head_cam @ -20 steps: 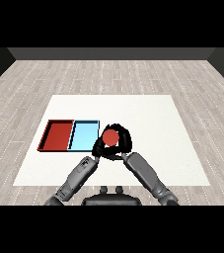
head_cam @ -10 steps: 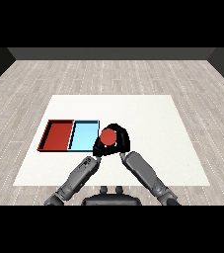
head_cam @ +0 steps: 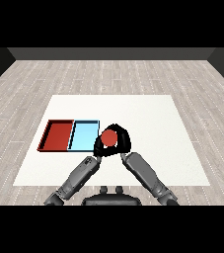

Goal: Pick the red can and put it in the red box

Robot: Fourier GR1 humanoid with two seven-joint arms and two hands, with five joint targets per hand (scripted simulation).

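The right hand [head_cam: 124,142] is curling round the red can [head_cam: 108,138]. It is sitting just right of the light blue tray [head_cam: 84,135]. The left hand [head_cam: 97,147] is lying beside the can, fingers unclear

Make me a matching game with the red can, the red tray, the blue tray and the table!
Things:
1. red can
2. red tray
3. light blue tray
4. table

Matches:
A. white, under everything
B. farthest left
C. held in the right hand
D. between the red tray and the can

Pairs: 1-C, 2-B, 3-D, 4-A

matt white table [head_cam: 148,118], wood-plank floor [head_cam: 108,74]
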